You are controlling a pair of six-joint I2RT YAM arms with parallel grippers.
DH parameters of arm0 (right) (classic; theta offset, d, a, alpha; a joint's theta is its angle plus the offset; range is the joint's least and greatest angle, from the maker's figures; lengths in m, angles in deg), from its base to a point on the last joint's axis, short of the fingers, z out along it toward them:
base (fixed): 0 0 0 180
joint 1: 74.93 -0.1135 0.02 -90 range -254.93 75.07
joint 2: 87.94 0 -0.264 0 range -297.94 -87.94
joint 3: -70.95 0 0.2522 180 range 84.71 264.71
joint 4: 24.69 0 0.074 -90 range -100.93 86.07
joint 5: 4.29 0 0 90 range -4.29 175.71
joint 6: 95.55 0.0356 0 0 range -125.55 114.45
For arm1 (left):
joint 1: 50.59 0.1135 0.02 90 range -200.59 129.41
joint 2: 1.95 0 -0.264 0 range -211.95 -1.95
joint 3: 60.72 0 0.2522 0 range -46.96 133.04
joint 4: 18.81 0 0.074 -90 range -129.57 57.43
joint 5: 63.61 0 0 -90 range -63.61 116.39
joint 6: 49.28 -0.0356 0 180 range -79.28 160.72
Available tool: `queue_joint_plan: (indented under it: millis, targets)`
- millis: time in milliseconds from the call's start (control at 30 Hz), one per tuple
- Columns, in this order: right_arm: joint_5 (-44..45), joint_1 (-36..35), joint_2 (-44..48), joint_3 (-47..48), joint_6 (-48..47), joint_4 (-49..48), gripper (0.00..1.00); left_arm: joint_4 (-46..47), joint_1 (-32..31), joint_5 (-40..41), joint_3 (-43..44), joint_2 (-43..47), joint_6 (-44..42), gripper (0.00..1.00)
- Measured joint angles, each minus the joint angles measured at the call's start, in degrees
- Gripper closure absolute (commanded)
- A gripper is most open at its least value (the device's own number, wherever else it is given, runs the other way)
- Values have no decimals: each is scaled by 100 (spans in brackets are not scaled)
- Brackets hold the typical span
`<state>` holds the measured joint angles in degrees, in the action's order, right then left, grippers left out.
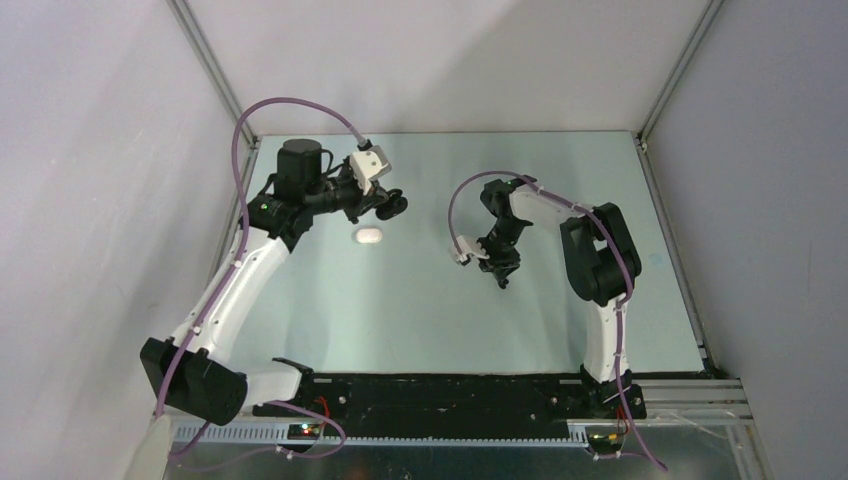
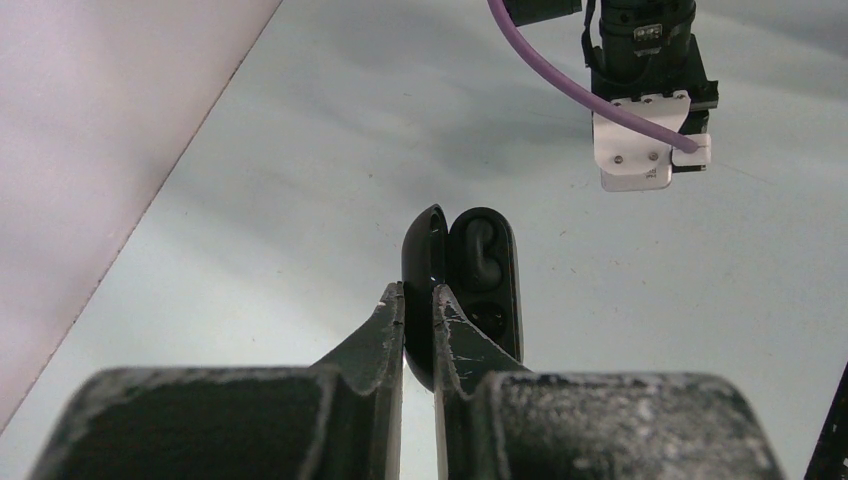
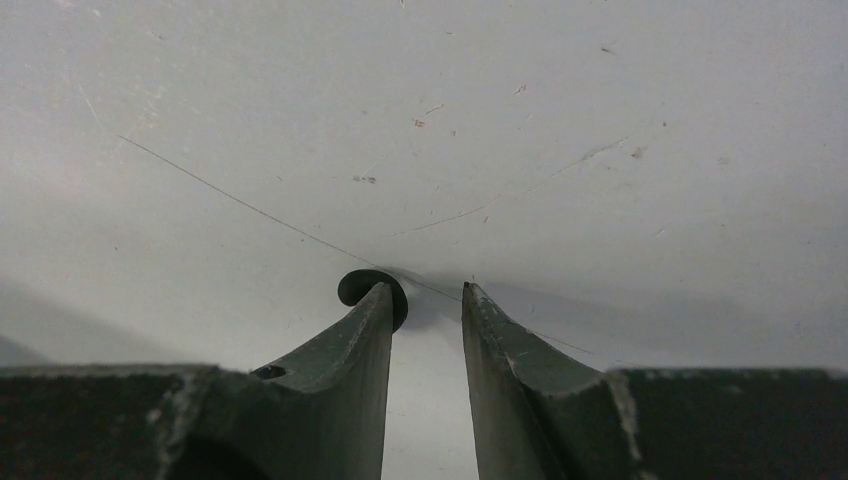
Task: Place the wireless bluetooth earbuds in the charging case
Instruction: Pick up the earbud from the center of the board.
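I'm clamping my left gripper (image 2: 418, 310) on the open black pill-shaped charging case (image 2: 466, 285); my right gripper (image 3: 425, 310) is standing apart beside a small black earbud (image 3: 358, 284) on the table (image 3: 500, 120).

Black earbud (image 3: 362, 287) half behind fingers (image 3: 350, 350)

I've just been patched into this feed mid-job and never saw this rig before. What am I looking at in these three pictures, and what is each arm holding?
Two robot arms are bolted at the near edge of a table. The wide picture looks down from above; the other two come from cameras on each wrist. The left gripper is shut on the lid of an open black charging case, one black earbud seated inside. A closed white case lies on the table near it. The right gripper is open just above the table, holding nothing; a small black earbud lies beside its left fingertip, outside the gap.
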<state>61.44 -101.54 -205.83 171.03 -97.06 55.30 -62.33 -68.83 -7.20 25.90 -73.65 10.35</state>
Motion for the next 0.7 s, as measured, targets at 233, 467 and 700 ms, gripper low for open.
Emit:
queue_joint_plan:
  millis: [233,467,700]
  targets:
    - [-81,87,11,-37,2,26,69,2,0,-2,0,-2,2,100]
    - [-122,129,63,-118,2,83,75,0,0,-4,0,-2,2,100]
    - [-120,136,63,-120,20,144,77,2,0,-17,0,-4,37,100]
